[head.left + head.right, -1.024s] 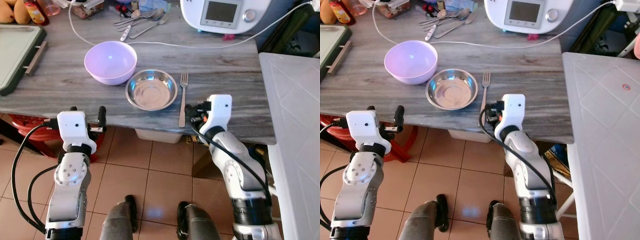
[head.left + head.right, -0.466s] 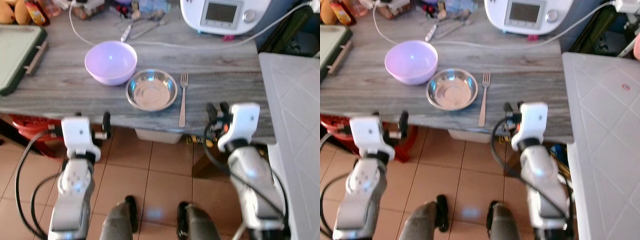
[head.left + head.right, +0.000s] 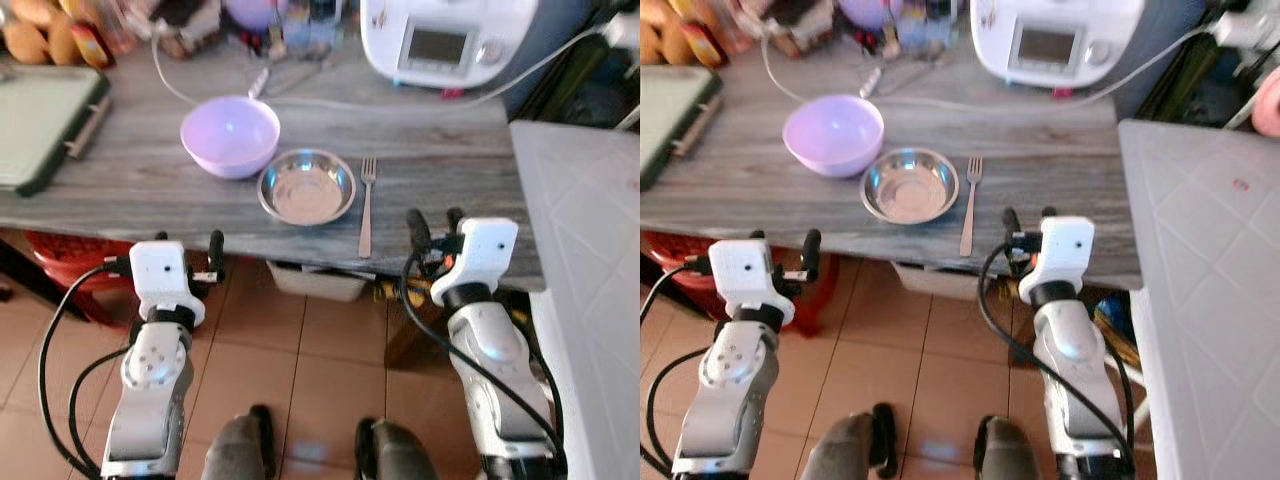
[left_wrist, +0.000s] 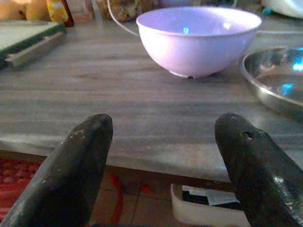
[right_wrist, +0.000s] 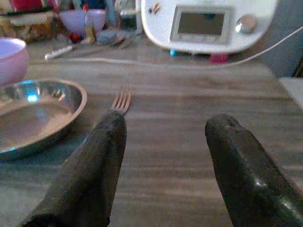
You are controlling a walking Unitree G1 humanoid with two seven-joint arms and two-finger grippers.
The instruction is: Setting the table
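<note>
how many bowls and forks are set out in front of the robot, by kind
purple bowl: 1
metal bowl: 1
fork: 1
total: 3, side by side near the front edge of the grey table

A lilac bowl [image 3: 229, 135] stands upright on the grey wooden table [image 3: 130, 180]. Just beside it, nearer the table's front edge, sits a shallow steel bowl [image 3: 306, 186], empty. A fork [image 3: 365, 207] lies alongside, tines pointing away from the edge.
</note>
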